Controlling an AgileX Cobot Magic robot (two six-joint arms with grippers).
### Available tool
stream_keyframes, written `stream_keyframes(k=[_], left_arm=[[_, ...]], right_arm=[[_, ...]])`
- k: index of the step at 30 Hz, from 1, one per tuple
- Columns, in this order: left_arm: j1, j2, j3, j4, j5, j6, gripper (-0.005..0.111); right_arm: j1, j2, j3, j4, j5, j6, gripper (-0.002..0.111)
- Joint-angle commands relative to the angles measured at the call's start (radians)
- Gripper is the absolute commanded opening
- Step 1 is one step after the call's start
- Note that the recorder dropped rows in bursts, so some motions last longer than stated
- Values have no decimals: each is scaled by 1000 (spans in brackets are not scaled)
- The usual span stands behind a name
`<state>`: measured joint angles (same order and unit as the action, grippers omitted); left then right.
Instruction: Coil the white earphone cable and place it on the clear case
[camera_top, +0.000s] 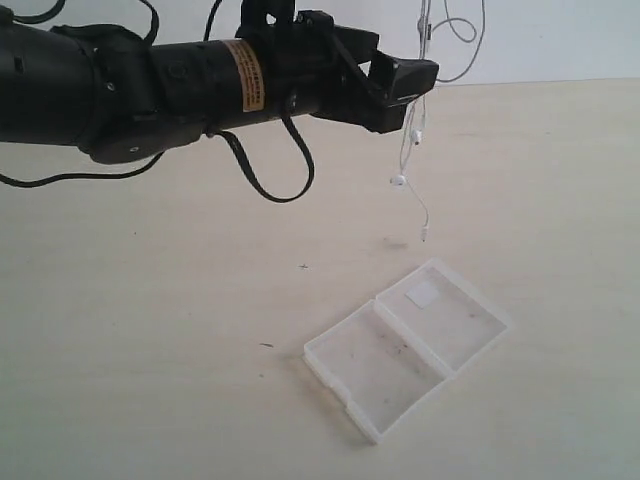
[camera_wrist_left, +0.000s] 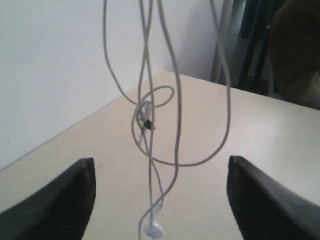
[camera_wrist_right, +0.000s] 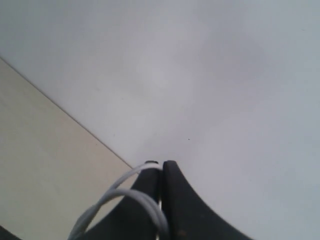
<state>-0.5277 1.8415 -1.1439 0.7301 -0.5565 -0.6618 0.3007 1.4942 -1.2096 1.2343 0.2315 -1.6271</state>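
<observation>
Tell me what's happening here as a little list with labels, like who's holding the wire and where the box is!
wire: the white earphone cable dangles in loose strands above the table, not yet coiled
held by: right gripper, shut on the cable
left gripper: open, with strands hanging between its fingers, ungripped
box: the clear case lies open and empty on the table, with nothing touching it
</observation>
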Motion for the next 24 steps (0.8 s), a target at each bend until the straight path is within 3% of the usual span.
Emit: stream_keyframes(k=[1, 12, 24], left_arm=[[6, 24, 1, -34, -101, 2, 71], [6, 53, 1, -267, -201, 182, 71], [6, 107, 1, -290, -243, 220, 71]], right_arm=[[2, -3, -7, -6, -13, 8, 0], [2, -3, -7, -6, -16, 17, 0], [2, 45, -7, -6, 13, 62, 0]])
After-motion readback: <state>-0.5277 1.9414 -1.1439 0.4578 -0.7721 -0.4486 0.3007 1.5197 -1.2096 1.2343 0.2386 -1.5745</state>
